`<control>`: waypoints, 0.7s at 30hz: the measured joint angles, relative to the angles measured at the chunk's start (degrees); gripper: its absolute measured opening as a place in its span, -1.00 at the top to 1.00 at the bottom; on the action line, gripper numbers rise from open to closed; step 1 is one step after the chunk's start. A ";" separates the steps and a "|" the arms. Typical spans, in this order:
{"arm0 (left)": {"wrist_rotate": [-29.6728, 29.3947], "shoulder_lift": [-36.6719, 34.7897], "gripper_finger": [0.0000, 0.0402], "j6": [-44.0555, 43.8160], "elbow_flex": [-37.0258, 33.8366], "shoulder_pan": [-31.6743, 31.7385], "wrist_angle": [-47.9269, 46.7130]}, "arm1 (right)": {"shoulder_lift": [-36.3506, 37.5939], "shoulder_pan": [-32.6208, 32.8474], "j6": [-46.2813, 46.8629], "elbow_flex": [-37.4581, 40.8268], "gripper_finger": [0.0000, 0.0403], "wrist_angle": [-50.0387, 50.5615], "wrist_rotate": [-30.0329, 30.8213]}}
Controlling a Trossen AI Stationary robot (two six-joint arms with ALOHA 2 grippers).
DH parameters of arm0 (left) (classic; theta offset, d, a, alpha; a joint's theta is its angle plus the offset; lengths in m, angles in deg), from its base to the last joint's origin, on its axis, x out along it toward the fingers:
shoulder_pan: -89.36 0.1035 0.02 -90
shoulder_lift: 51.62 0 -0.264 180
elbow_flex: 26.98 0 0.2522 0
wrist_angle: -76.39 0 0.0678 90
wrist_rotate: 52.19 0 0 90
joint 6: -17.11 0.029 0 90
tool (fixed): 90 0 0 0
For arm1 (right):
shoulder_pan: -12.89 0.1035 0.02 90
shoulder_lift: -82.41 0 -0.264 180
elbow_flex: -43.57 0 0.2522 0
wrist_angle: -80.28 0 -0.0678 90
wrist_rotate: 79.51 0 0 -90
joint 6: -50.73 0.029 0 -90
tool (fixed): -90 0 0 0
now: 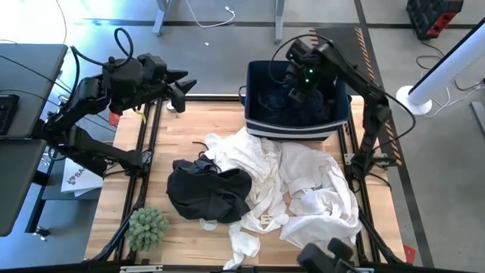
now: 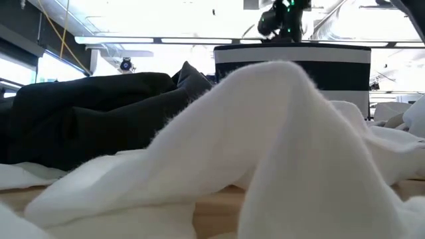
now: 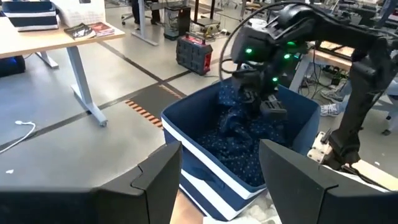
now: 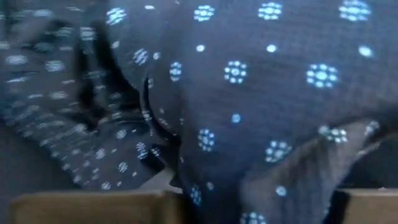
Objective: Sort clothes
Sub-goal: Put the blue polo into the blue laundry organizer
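— White garments [image 1: 303, 186] lay heaped nearest, across the counter [image 1: 197, 125], beside a black one [image 1: 208, 193]?

— Yes. Navy dotted fabric [image 3: 239, 134] sat in the blue bin [image 3: 199, 146], under the right tool [image 1: 297, 89]; I couldn't tell how wide its fingers stood.

— And the left tool [image 1: 182, 89]?

— Parted, holding nothing, hovering above the counter's far left edge.

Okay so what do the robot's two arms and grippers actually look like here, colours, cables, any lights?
Both arms are dark, nearly black, built of jointed blocky segments. The left arm has black cables looping over it; its left gripper ends in two broad, flat, dark grey fingers. The right arm is slimmer, with a curling black cable, and green lights glow on the wrist above the right gripper.
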 joint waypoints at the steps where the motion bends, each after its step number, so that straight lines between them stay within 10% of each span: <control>1: 0.01 0.00 -0.04 -0.01 0.00 0.00 0.01 | -0.27 -0.58 0.05 0.00 0.44 -0.25 -0.01; 9: 1.09 0.00 -0.04 -1.62 0.00 -1.63 -0.70 | 6.63 -2.32 6.17 -0.02 -0.14 -0.16 0.82; 21: 1.05 1.62 -0.04 -4.46 -0.02 -1.86 -3.78 | 13.72 1.67 3.04 -0.07 -0.14 -15.96 -11.11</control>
